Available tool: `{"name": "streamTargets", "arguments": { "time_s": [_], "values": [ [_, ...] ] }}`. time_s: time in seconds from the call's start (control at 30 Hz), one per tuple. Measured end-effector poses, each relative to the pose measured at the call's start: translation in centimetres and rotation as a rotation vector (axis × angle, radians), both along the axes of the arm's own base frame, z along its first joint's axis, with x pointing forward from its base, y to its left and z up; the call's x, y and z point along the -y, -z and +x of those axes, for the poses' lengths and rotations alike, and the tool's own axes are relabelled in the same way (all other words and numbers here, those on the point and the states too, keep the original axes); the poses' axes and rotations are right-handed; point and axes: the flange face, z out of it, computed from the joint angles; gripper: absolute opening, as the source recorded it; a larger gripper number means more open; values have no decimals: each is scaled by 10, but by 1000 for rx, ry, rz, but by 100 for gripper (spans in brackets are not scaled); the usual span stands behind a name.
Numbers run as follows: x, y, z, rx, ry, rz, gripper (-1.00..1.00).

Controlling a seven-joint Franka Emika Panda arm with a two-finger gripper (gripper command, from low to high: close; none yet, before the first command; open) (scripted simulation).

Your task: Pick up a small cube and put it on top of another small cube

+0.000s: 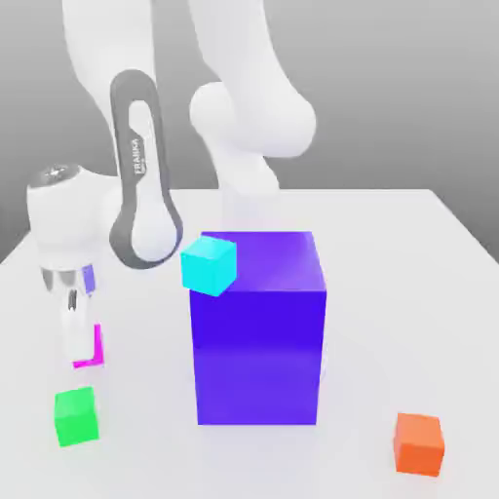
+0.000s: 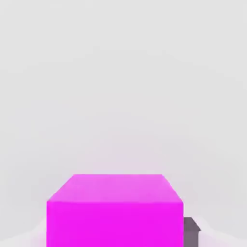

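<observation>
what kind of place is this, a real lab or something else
Most likely a simulated tabletop test scene, not a real room: a plain white table against a blank grey backdrop, flat-coloured cubes such as the green cube and orange cube, and a big blue-purple block.

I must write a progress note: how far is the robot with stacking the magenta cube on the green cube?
Done: the gripper has reached the magenta cube and is down around it on the table. In hand: the grasp; whether the fingers have closed I cannot tell, and the cube appears not yet lifted. Left: lift it, carry it to the green cube, whose top is bare, and set it there.
</observation>
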Motion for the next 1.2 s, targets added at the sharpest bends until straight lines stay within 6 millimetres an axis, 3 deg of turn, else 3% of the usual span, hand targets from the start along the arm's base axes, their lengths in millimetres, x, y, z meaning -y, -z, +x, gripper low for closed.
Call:
{"name": "streamTargets", "arguments": {
  "time_s": [0.3, 0.63, 0.93, 1.0, 1.13, 1.17, 1.2],
  "values": [
    [0, -64, 4, 2, 12, 1, -100],
    [-9, -89, 77, 0, 255, 1, -100],
    [-29, -114, 145, 2, 498, 1, -100],
    [-31, -110, 154, 3, 539, 1, -100],
    [-30, -67, 156, 3, 555, 1, -100],
    [-31, -58, 156, 3, 555, 1, 100],
    [-31, -58, 156, 3, 555, 1, 100]
  ]
}}
